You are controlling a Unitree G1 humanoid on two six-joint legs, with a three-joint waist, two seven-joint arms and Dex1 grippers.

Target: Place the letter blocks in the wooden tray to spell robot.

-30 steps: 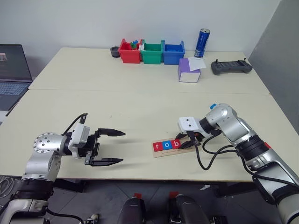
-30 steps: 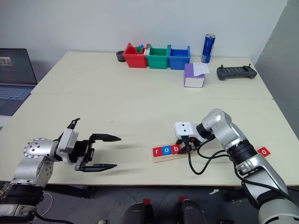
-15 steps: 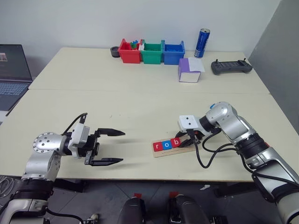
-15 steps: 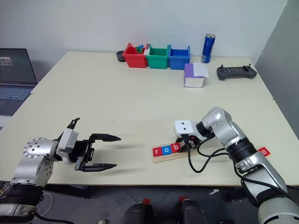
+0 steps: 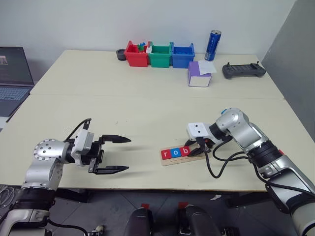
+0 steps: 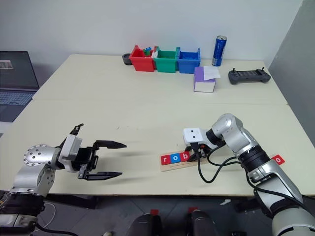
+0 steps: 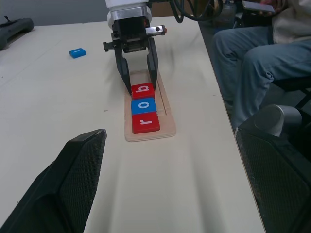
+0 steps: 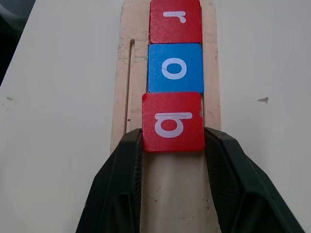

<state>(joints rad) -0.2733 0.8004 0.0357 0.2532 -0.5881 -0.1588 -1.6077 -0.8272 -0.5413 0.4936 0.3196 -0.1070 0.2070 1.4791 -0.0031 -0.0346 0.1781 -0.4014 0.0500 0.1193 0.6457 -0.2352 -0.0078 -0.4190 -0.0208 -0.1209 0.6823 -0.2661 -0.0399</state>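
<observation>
Small flat red square "b" tile (image 8: 172, 122): third in pale wooden tray (image 7: 166, 127), near bench (image 5: 147, 113) edge. Light, rigid, smooth; take by opposite side edges. Right gripper (image 8: 172, 145) clamps it; left gripper (image 5: 117, 154) agape, empty.

The right gripper (image 6: 197, 153) sits down on the wooden tray (image 6: 177, 163) beside the red, blue and red letter blocks (image 6: 175, 158), and another red block (image 6: 278, 160) lies far to the right of it

The right gripper (image 8: 172, 141) stays still at the wooden tray (image 5: 182, 158).
</observation>
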